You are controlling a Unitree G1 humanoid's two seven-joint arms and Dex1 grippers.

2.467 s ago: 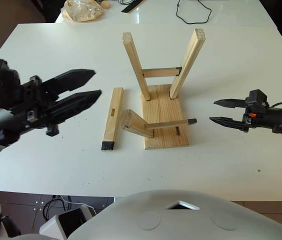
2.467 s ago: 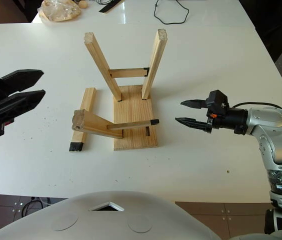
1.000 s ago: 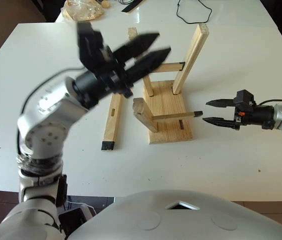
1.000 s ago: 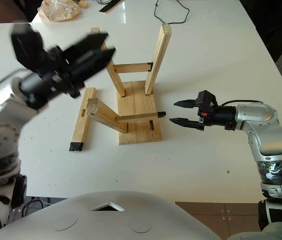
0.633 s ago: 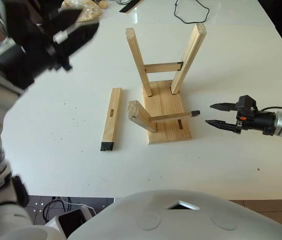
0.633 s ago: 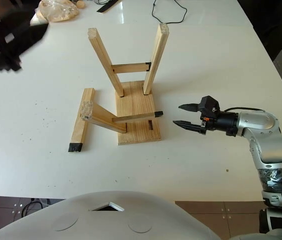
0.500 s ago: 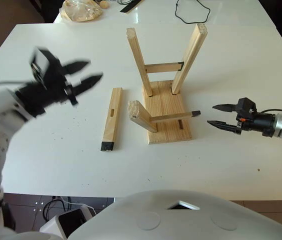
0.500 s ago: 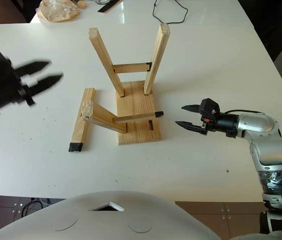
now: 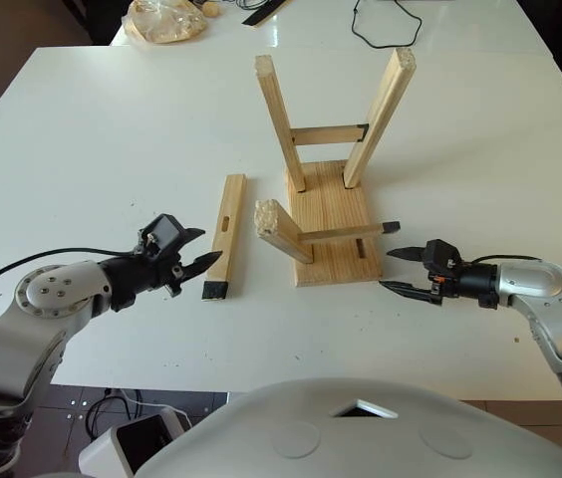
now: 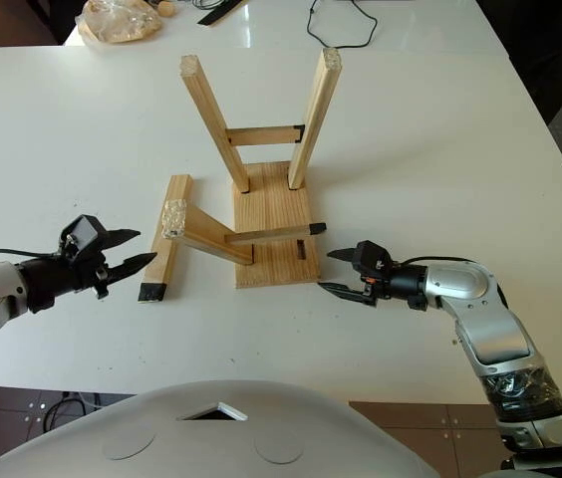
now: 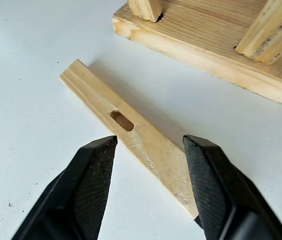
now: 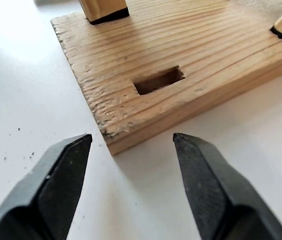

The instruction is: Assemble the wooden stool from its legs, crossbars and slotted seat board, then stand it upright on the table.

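The loose leg (image 9: 223,231) is best clamped squarely, probably near its end; left gripper (image 9: 209,245) and right gripper (image 9: 386,269) are spread apart.

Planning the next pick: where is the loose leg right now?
In the left eye view, the loose leg lies flat on the table left of the seat board, its black-tipped near end just ahead of the left gripper.

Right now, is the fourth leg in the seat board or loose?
Loose: the leg lies flat on the table beside the seat board.
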